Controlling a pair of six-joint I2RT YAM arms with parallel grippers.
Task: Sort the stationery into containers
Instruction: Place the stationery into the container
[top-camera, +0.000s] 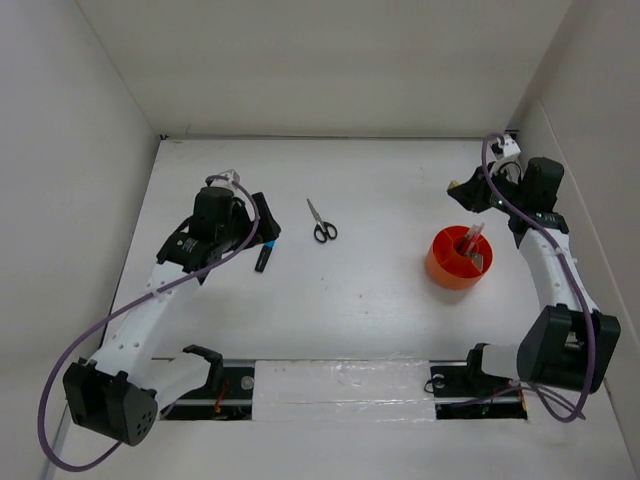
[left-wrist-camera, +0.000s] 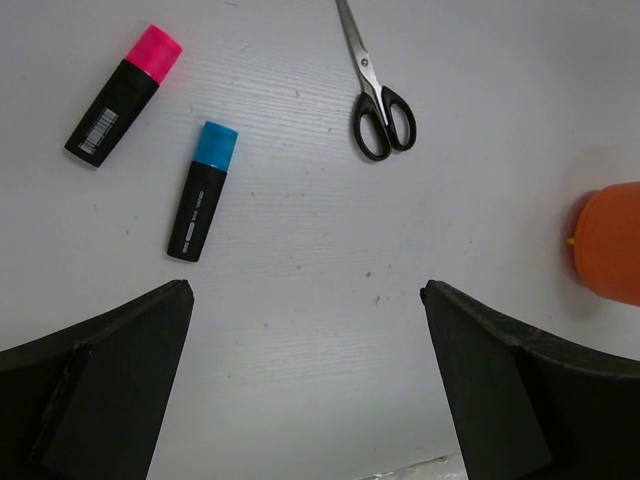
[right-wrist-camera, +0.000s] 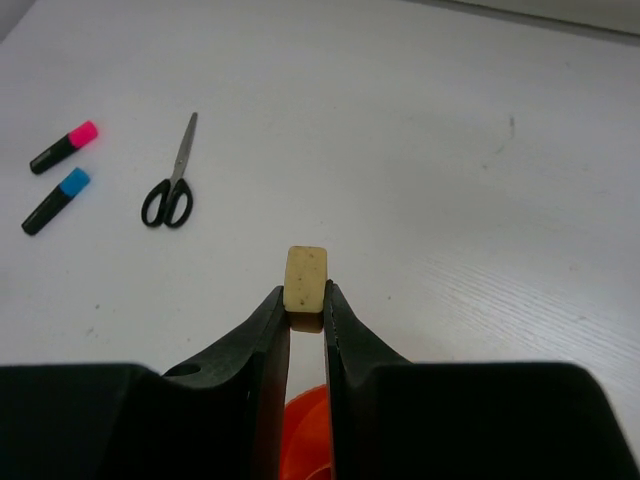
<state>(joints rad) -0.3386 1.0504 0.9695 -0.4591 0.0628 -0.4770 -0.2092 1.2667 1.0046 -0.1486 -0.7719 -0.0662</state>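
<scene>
My right gripper (right-wrist-camera: 307, 300) is shut on a tiny tan eraser (right-wrist-camera: 305, 278), held in the air above and just behind the orange cup (right-wrist-camera: 305, 432). In the top view this gripper (top-camera: 463, 192) is behind the cup (top-camera: 445, 268), which holds a red-orange pen and a pinkish-white piece (top-camera: 472, 240). My left gripper (left-wrist-camera: 305, 290) is open and empty above the table. Ahead of it lie a blue-black marker (left-wrist-camera: 203, 190), a pink-black marker (left-wrist-camera: 123, 95) and black-handled scissors (left-wrist-camera: 375, 95). The scissors (top-camera: 321, 222) lie mid-table.
White walls close in the table on the left, back and right. The blue marker (top-camera: 264, 254) lies just beside my left gripper (top-camera: 264, 222) in the top view; the pink one is hidden there. The cup's edge (left-wrist-camera: 610, 243) shows at the right of the left wrist view.
</scene>
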